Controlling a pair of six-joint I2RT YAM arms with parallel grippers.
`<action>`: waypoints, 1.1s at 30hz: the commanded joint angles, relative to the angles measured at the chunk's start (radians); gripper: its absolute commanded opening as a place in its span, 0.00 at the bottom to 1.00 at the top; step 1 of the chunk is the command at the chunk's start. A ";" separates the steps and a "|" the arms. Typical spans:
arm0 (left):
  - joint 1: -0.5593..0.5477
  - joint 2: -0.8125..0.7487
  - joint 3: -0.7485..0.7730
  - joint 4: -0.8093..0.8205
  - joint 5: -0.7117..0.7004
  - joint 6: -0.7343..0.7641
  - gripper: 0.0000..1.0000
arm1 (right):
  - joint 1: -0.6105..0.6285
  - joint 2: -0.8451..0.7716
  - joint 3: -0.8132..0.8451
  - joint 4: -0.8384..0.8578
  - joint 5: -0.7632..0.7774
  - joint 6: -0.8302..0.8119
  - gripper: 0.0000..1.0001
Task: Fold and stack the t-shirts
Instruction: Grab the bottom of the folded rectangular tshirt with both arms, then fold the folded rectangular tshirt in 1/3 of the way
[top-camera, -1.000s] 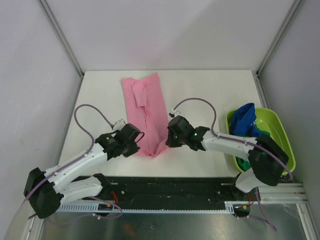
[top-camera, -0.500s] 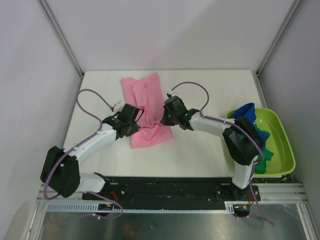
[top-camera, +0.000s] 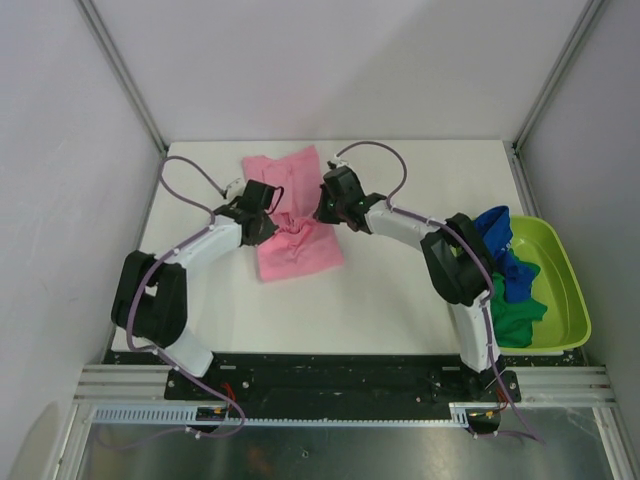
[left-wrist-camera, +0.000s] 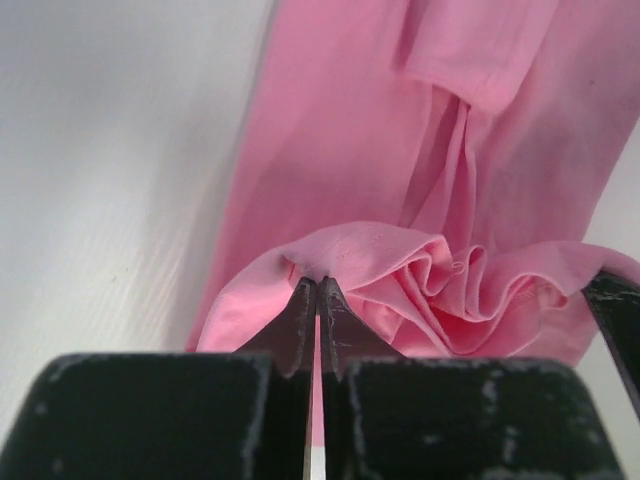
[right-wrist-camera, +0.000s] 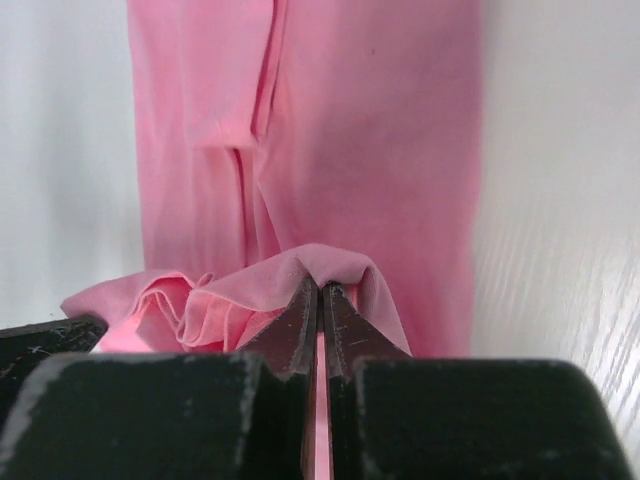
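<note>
Where jaws pinch it, soft pink t-shirt (top-camera: 300, 255) ruffled, creased

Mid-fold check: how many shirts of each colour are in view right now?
Pink shirt: 1, on the table
Blue shirt: 1, in the tub
Green shirt: 1, in the tub
Total: 3 shirts
</note>
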 joint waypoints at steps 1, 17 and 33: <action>0.039 0.040 0.063 0.042 0.000 0.042 0.00 | -0.028 0.052 0.117 -0.017 -0.017 -0.020 0.00; 0.110 0.162 0.181 0.097 0.074 0.125 0.00 | -0.069 0.144 0.239 -0.050 -0.024 -0.007 0.00; 0.145 0.246 0.254 0.102 0.096 0.169 0.00 | -0.099 0.213 0.317 -0.061 -0.072 -0.001 0.00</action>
